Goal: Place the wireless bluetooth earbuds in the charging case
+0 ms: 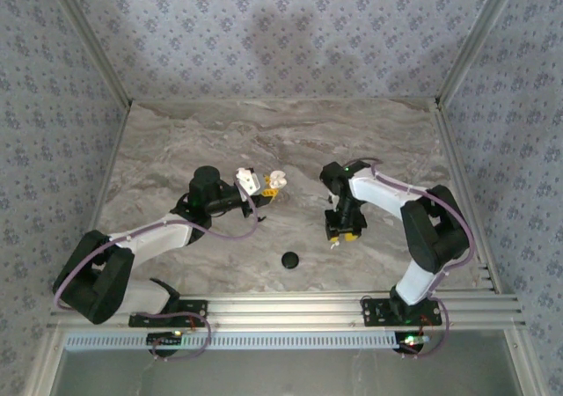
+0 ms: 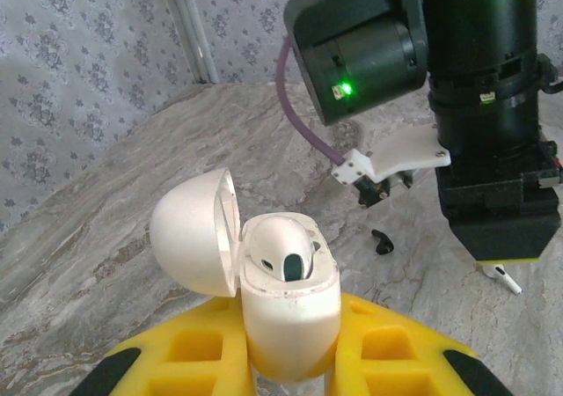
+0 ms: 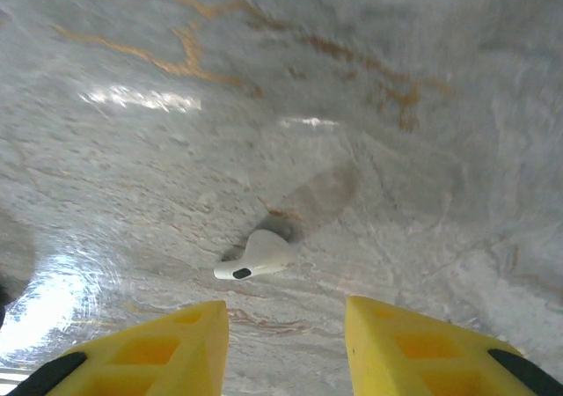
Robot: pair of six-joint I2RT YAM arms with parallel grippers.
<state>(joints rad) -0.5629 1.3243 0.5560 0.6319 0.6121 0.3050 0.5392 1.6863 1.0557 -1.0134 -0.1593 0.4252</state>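
Marbled grey tabletop (image 1: 264,132) under flowered wallpaper (image 1: 290,26), seen first from overhead: the left gripper (image 1: 264,187) ends a low, outstretched arm and is clamped on the charging case (image 1: 277,179). To the right of the case the right gripper (image 1: 343,234) points straight down from a sharply folded elbow, and the loose white earbud (image 1: 334,244) lies just beside its tips. From the left wrist, yellow fingers (image 2: 185,352) are pressed against both flanks of the charging case (image 2: 286,312), held upright with its lid (image 2: 189,233) swung open to the left. A seated earbud (image 2: 286,255) fills one socket (the other I cannot make out). Beyond the case a black earbud (image 2: 381,242) lies on the marble, and further right the loose white earbud (image 2: 503,277) lies under the right gripper (image 2: 501,251). From the right wrist, the right gripper (image 3: 286,343) has its jaws spread with nothing between them, and the loose white earbud (image 3: 259,255) lies on its side just ahead of the gap, a little left of centre. Picking it up well probably means centring the gap over the bud's body, sinking until the tips almost graze the marble, then closing gently, since so small and smooth a piece could squirt out.
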